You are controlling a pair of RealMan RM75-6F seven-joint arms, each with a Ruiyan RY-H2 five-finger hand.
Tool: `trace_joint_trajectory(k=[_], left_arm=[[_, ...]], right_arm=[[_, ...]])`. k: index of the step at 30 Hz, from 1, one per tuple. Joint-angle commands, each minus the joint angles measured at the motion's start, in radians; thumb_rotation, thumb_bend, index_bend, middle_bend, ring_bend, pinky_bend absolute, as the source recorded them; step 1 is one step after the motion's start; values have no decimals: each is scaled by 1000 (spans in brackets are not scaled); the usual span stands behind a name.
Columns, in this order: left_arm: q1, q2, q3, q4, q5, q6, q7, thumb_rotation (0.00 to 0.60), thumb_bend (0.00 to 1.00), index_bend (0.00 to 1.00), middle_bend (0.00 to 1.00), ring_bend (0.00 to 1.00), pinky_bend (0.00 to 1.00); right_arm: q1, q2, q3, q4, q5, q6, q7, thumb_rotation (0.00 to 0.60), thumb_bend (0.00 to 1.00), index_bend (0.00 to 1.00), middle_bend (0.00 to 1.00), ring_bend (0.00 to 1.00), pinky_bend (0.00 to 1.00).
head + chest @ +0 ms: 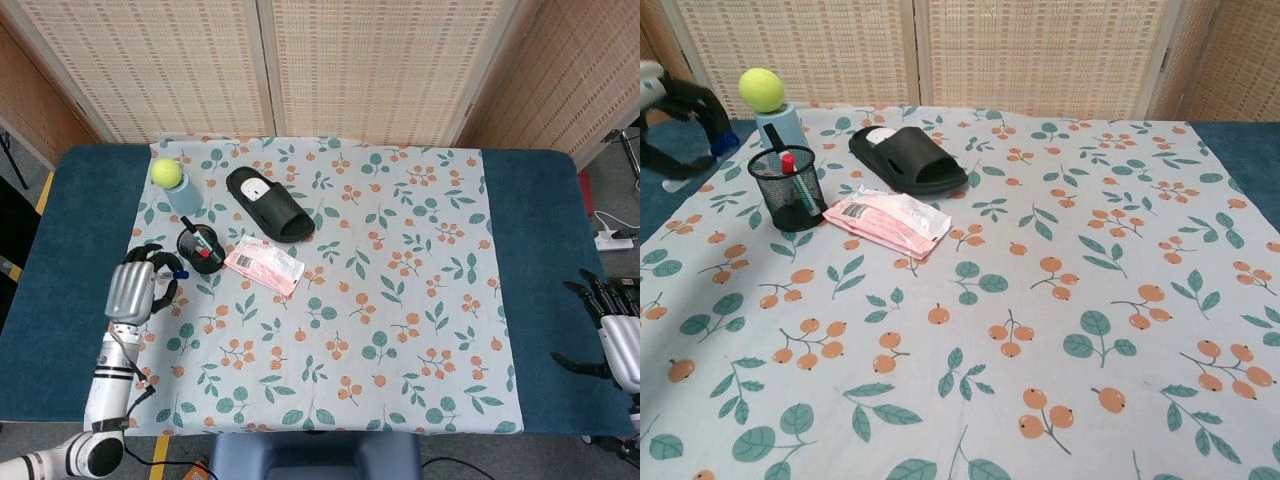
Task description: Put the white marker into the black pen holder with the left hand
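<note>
Head view: the left hand (135, 285) sits at the left of the frame, fingers curled around the white marker (176, 274), whose blue tip pokes out just left of the black pen holder (199, 248). The holder stands on the floral cloth (400, 300) with a red pen inside. Above it is a tennis ball (166, 172) on a blue cup (185, 196), and to the right a black slipper (270, 204) and a pink packet (263, 265). The right hand (615, 340) rests at the far right edge, fingers spread, holding nothing.

Chest view: the left hand (678, 120) is blurry in the upper left corner, raised beside the holder (787, 188), with a bit of blue marker tip (724, 145) showing. The right hand doesn't show here.
</note>
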Motion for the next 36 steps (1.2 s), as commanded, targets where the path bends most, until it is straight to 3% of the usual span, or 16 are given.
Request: trace_joint_trajectory(k=[1, 8, 16, 36], left_arm=[[-16, 279, -175, -149, -57, -208, -359, 600, 380, 519, 522, 213, 208], [-72, 401, -248, -89, -90, -393, -610, 600, 381, 523, 529, 214, 205], [-147, 337, -228, 35, -57, -553, -859, 600, 379, 524, 528, 213, 205], [-235, 153, -122, 319, 61, -570, -1076, 600, 379, 524, 526, 203, 198]], right_arm=[[2, -3, 1, -1, 6, -3, -11, 600, 0, 154, 0, 73, 0], [6, -9, 6, -5, 31, -13, -38, 600, 0, 152, 0, 73, 0], [13, -17, 12, -10, 63, -28, -71, 600, 0, 150, 0, 73, 0], [24, -27, 21, -6, 109, -55, -96, 600, 0, 144, 0, 73, 0]])
